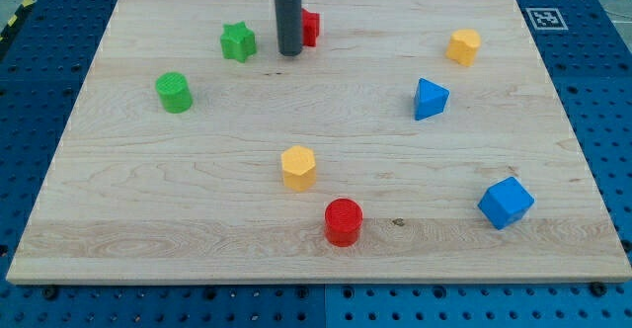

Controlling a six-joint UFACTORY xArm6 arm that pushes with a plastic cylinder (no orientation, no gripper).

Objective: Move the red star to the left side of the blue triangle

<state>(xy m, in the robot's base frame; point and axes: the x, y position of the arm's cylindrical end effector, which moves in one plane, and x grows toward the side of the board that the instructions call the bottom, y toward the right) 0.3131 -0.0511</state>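
Observation:
The red star (310,27) lies near the view's top, mostly hidden behind my rod. My tip (289,52) rests on the board just left of and touching or nearly touching the red star. The blue triangle (430,99) sits at the view's right of centre, well to the right and below the star. The green star (238,42) lies just left of my tip.
A green cylinder (175,92) is at the left. A yellow hexagon (298,167) and a red cylinder (344,221) sit at bottom centre. A yellow block (464,46) is at top right, a blue cube (506,203) at bottom right. The wooden board (148,219) ends on a blue pegboard.

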